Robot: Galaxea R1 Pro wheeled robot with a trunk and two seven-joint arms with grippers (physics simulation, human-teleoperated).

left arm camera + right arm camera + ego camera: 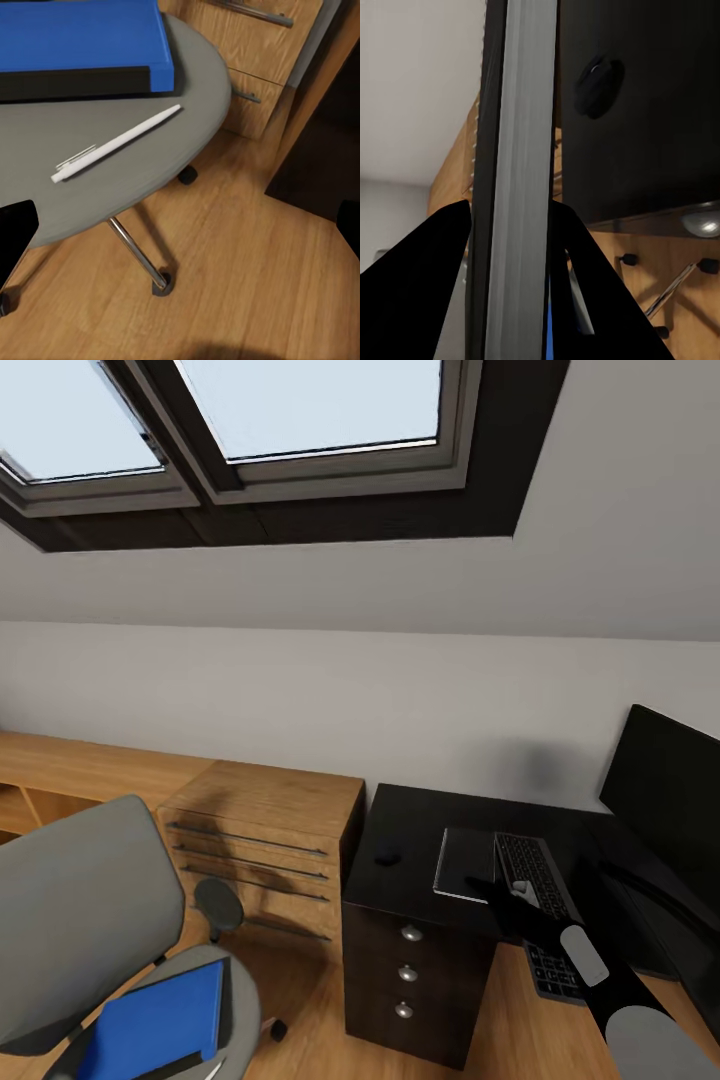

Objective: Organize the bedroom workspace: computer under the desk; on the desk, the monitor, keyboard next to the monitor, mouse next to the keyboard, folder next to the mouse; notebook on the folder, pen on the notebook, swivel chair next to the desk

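From the head camera I count 1 swivel chair (90, 930) at the lower left with 1 blue folder (155, 1025) lying flat on its seat, beside 1 light wooden dresser (265, 830) with long bar handles. Right of that stands the black desk (410, 840), its drawer unit showing 3 round silver knobs. On the desktop sit 1 mouse (387, 856) near the left edge, 1 keyboard (540, 920) running toward me, and 1 monitor (665, 790) at the far right. The right gripper (487, 887) holds 1 thin grey-faced slab, the notebook (466, 863), tilted above the desk between mouse and keyboard. The left wrist camera looks down on the chair seat (112, 172): 1 folder (82, 41) and 1 white pen (116, 144) lying just beside it, not touching; dark finger tips sit at the picture's 2 sides, well apart. In the right wrist camera, 2 black fingers (420, 285) are clamped on the notebook's edge (521, 180), with the mouse (598, 84) on the desk beyond.
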